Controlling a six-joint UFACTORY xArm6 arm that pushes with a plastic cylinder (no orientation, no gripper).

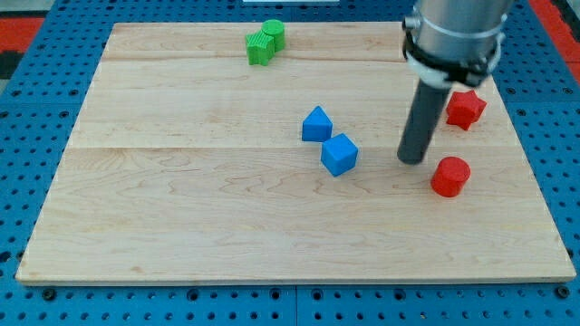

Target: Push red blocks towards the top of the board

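Observation:
Two red blocks lie at the view's right. A red star-shaped block [466, 109] sits higher up, partly behind the rod. A red cylinder-like block [449, 176] sits lower. My tip [413, 159] rests on the board just left of and slightly above the red cylinder, with a small gap between them, and below-left of the red star block.
Two blue blocks sit near the middle: a blue wedge-like block [316, 124] and a blue cube [340, 154], left of my tip. Two green blocks [265, 43] touch each other at the view's top. The wooden board [181, 208] lies on a blue pegboard.

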